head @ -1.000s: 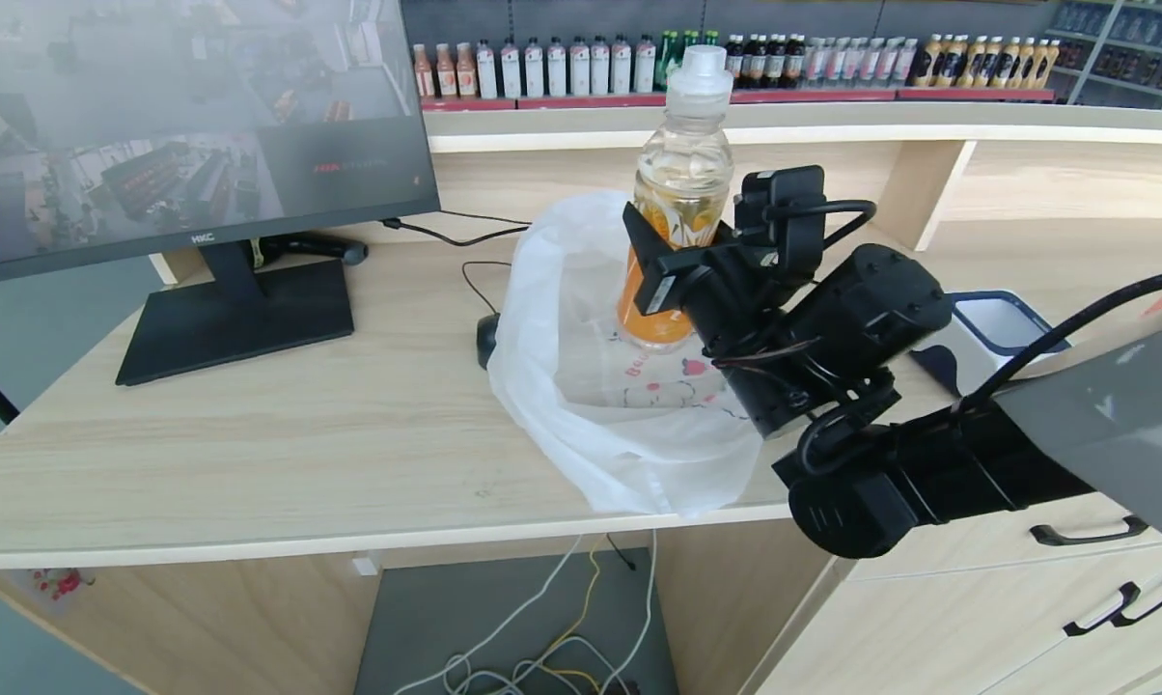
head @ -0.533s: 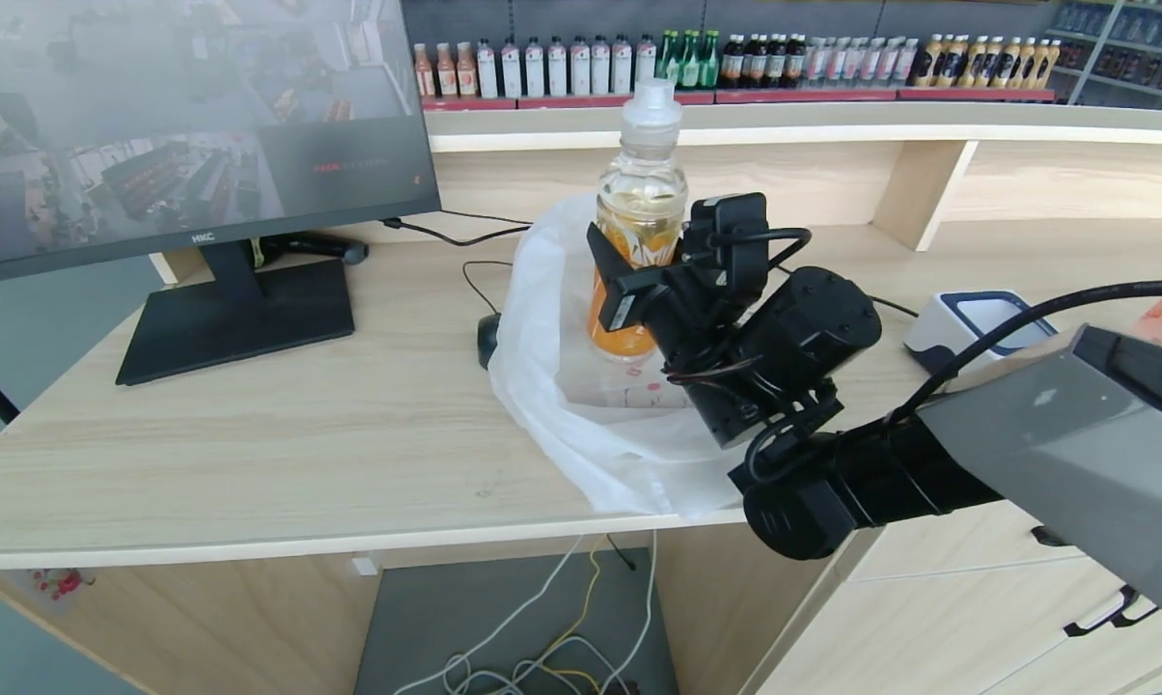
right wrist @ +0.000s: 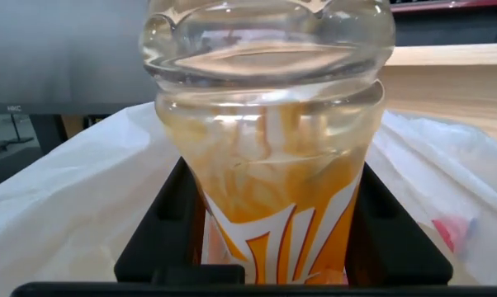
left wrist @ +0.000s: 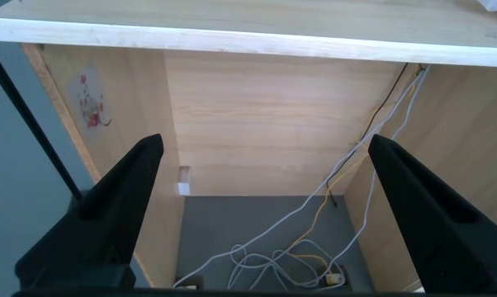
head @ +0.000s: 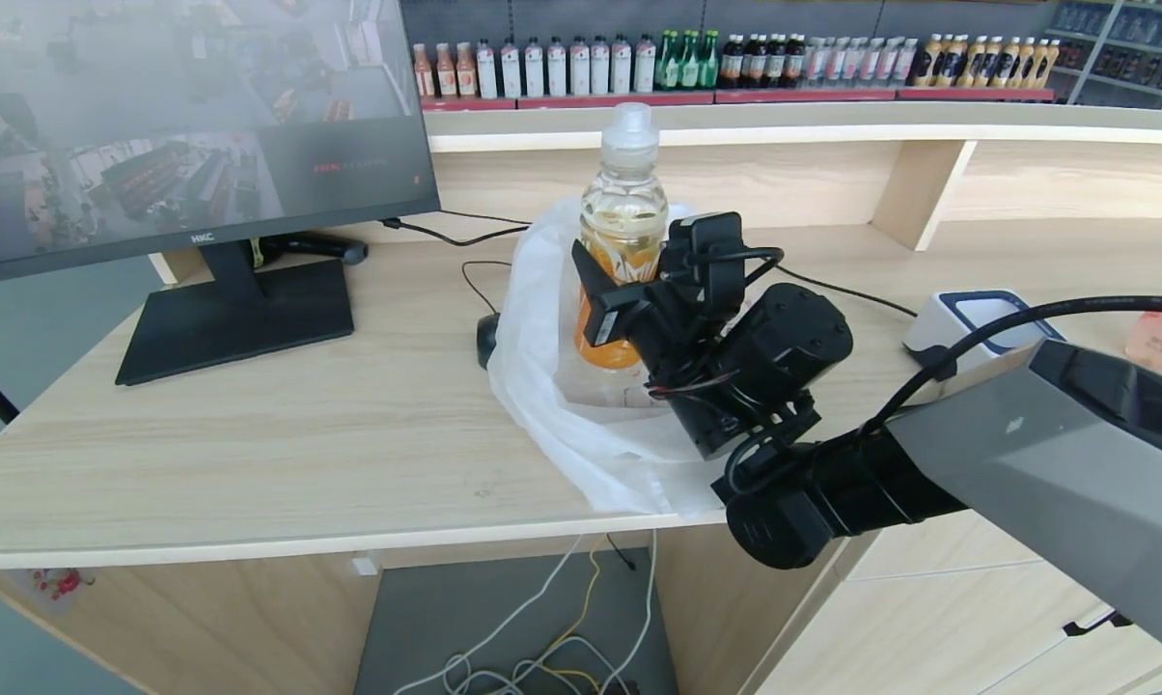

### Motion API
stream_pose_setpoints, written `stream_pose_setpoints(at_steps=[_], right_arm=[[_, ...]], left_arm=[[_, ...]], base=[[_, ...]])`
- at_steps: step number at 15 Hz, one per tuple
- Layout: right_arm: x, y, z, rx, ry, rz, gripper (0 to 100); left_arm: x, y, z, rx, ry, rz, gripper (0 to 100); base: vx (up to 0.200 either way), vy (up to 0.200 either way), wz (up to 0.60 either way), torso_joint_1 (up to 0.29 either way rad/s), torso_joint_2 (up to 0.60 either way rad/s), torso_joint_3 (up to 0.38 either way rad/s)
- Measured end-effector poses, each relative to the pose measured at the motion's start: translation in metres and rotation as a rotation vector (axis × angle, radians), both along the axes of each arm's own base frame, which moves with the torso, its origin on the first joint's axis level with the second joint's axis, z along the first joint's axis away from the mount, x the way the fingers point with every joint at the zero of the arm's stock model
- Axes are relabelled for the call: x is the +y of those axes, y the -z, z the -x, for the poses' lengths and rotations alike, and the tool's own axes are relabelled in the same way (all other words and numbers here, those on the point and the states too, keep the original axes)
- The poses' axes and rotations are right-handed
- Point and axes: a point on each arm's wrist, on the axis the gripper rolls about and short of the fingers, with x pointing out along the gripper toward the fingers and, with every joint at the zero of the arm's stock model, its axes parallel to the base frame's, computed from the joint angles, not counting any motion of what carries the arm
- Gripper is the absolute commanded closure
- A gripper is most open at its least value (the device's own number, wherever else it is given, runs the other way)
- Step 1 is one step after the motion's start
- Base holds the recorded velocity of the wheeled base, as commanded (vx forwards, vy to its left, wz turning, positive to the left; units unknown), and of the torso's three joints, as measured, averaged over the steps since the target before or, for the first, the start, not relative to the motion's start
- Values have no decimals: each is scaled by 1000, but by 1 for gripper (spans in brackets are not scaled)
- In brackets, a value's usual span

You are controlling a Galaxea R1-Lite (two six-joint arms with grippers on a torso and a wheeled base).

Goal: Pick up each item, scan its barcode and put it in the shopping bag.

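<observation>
The right claw point(head: 629, 294) pinches a clear plastic drink bottle with an orange label and a white cap point(head: 622, 217) by its lower half, one black finger on either side of the label. It holds the bottle upright over the open mouth of a white plastic shopping bag point(head: 552, 405), which lies crumpled on the pale wooden tabletop point(head: 253, 444). The bottle's base sits low against the bag's inner folds; whether it touches the bag cannot be told. A white-and-blue barcode scanner point(head: 967, 323) stands well apart on the robot's right. The left claw point(left wrist: 265, 144) hangs below the tabletop's edge with its two fingers spread wide and nothing between them. Compared with a second ago, the right arm has carried the bottle toward the robot's left and downward, from high above the bag's right side to deeper within its opening, and the scanner, partly hidden by the arm before, is still partly hidden.
</observation>
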Motion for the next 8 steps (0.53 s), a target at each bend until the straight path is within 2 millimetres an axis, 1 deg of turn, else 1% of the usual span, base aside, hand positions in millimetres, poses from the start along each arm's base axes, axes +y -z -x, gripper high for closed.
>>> stream_pose_setpoints(at_steps=[3, 8], right_arm=[[1, 8, 0, 20, -3, 16, 100], [10, 18, 4, 36, -18, 27, 100]], left_arm=[[0, 0, 0, 0, 0, 0, 0], [0, 0, 0, 0, 0, 0, 0]], base=[[0, 0, 0, 0, 0, 0], [0, 0, 0, 0, 0, 0]])
